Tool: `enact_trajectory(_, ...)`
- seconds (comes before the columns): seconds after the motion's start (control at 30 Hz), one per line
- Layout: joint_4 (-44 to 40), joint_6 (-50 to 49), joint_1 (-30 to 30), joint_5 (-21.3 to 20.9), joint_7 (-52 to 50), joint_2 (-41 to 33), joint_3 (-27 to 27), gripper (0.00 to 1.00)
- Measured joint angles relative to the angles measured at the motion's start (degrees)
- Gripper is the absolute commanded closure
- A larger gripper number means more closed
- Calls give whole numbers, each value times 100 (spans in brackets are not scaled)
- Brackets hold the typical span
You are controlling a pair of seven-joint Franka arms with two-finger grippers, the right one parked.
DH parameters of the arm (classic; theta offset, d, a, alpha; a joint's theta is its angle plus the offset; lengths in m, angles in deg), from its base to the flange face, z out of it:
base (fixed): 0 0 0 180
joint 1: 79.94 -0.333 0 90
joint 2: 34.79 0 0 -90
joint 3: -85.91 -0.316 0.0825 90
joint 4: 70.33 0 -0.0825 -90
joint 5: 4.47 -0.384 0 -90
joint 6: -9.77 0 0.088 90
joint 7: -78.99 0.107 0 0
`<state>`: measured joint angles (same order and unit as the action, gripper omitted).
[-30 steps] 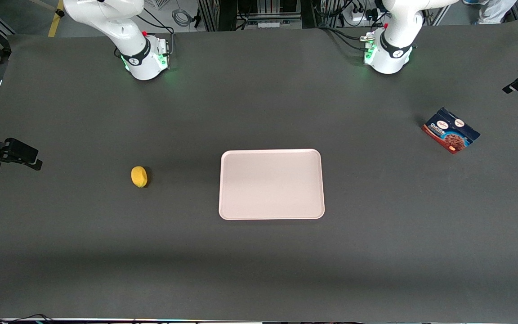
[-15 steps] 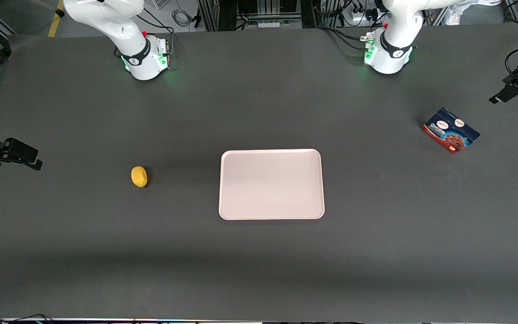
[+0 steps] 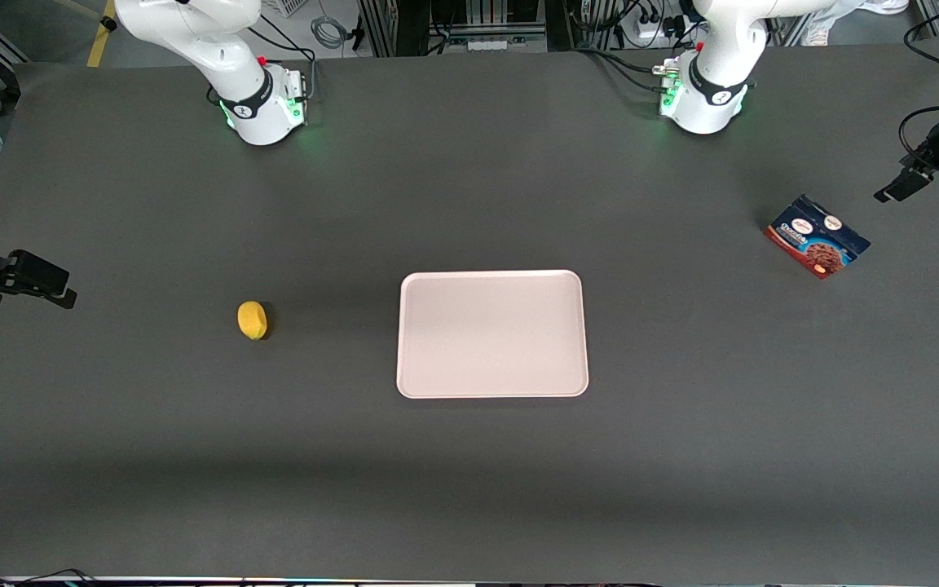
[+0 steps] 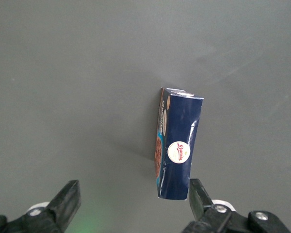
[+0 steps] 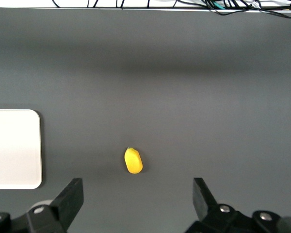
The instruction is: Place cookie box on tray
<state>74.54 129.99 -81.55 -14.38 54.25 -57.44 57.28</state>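
One second on, our wide-open, empty gripper (image 4: 131, 206) has neared the flat dark-blue cookie box (image 3: 817, 236); pale pinkish tray (image 3: 492, 334) unfilled.

One cookie box (image 3: 817, 236) is lying toward the working arm's end from the one tray (image 3: 492, 334); one yellow lump (image 3: 252, 319) is sitting toward the parked arm's end. One gripper (image 4: 133, 206), fingers spread, is hovering near the box.

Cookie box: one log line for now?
gripper open, above table | cookie box on table, untouched | tray bare
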Motion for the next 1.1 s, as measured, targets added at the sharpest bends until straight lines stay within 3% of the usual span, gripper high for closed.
enact_trajectory(0.27, 14, 376, 364, 52, -247, 292, 16, 0)
enact_trajectory(0.63, 98, 1226, 463, 543, -271, 1275, -11, 0)
enact_trajectory(0.83, 97, 1247, 439, 821, -261, 1435, -27, 0)
enact_trajectory(1.1, 97, 1269, 433, 892, -260, 1474, -33, 0)
